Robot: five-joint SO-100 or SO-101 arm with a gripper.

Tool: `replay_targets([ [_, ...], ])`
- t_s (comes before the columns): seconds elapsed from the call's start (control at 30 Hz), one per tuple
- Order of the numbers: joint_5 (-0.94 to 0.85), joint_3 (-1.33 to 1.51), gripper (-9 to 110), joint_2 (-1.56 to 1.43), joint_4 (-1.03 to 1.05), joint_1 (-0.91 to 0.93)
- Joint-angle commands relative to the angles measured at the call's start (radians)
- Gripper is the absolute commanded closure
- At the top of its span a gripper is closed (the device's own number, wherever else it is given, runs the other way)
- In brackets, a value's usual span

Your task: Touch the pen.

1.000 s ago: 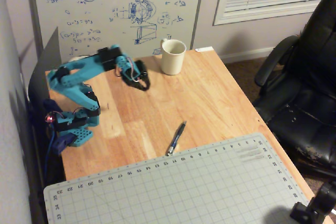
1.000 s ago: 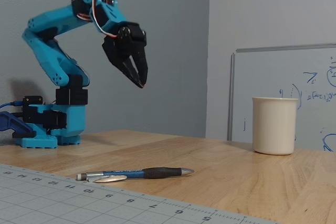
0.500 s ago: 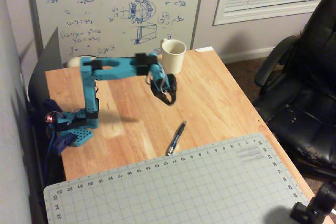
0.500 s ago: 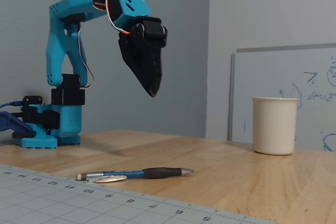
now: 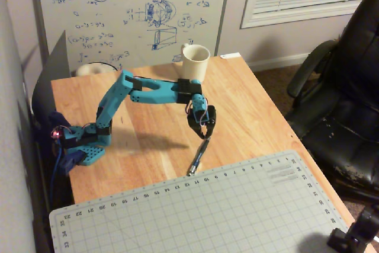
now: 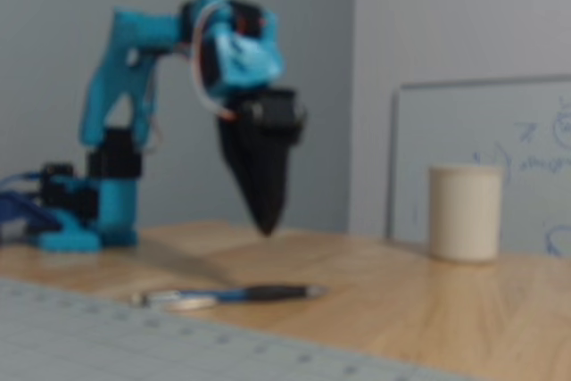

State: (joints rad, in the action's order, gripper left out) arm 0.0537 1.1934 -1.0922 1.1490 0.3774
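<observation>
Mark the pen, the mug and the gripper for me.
pen (image 6: pixel 259 293), fixed view, on its dark barrel.
mug (image 5: pixel 195 62), overhead view, on its outer wall.
gripper (image 6: pixel 266 227), fixed view, at the tips of its fingers.

1. Gripper (image 6: pixel 267 225) hangs point-down above the table (image 6: pixel 428 310), black fingers together, clear of the surface.
2. Pen (image 6: pixel 236 294) lies flat below it, untouched.
3. Cream mug (image 6: pixel 465 212) stands upright at right.
</observation>
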Motion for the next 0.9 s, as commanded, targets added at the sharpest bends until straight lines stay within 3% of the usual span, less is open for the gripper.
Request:
replay_targets([
  [0.0, -0.003, -0.129, 101, 0.014, -0.017, 0.006],
  [0.87, -0.003, -0.282, 101, 0.21, -0.006, 0.011],
])
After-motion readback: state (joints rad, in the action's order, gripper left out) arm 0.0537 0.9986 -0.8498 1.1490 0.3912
